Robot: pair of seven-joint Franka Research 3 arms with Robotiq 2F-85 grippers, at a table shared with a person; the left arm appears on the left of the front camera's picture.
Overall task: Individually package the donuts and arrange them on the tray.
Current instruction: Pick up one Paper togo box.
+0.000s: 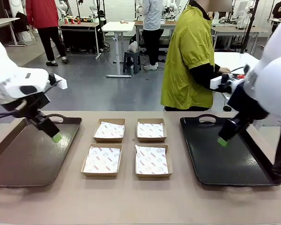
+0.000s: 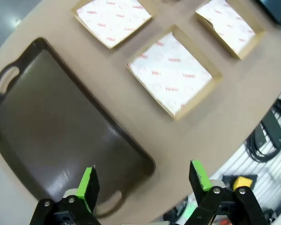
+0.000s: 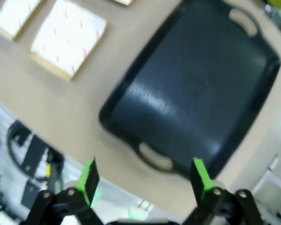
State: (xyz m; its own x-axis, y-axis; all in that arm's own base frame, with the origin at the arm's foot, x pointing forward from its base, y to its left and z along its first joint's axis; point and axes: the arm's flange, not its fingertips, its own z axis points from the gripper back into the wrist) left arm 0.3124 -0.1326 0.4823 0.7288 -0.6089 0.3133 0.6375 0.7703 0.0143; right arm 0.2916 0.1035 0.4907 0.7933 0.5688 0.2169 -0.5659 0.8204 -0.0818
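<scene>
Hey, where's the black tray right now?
In the front view the black tray lies on the robot's right side of the table, just right of the four paper-lined boxes, under the open right gripper.

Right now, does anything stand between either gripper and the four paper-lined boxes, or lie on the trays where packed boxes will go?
Nothing visible does. The left gripper hovers open over the left tray, the right gripper open over the right tray; only bare tabletop separates them from the boxes, and both trays carry nothing.
</scene>
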